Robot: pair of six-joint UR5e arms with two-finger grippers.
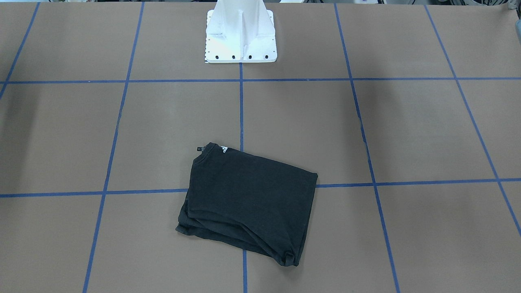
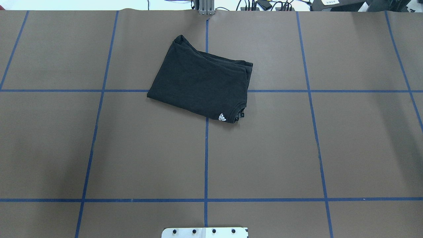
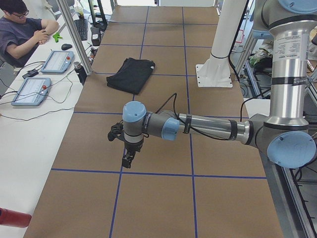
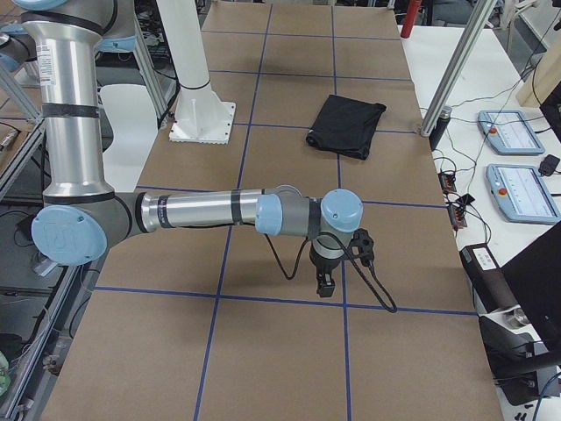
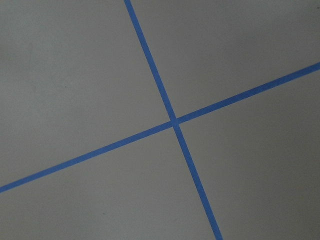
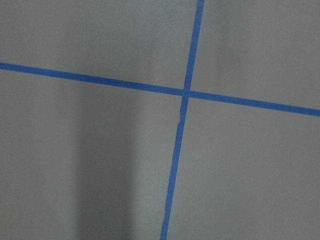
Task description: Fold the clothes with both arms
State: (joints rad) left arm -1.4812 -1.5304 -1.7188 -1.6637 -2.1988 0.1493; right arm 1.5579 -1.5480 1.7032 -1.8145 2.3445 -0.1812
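The clothes are one black T-shirt (image 1: 248,203), folded into a compact rectangle on the brown table, with a small white print showing at its collar corner (image 2: 222,117). It lies near the table's far middle in the overhead view (image 2: 201,81). Neither arm touches it. The left gripper (image 3: 128,159) hangs over bare table far from the T-shirt (image 3: 131,74). The right gripper (image 4: 326,285) hangs likewise, well away from the T-shirt (image 4: 346,125). Both show only in the side views, so I cannot tell open or shut. Both wrist views show only tape lines.
The white mount plate (image 1: 241,38) stands at the robot's side of the table. Blue tape lines (image 2: 206,148) grid the brown surface. A seated person (image 3: 22,34) and two control tablets (image 3: 32,90) are at a side desk beyond the table's far edge.
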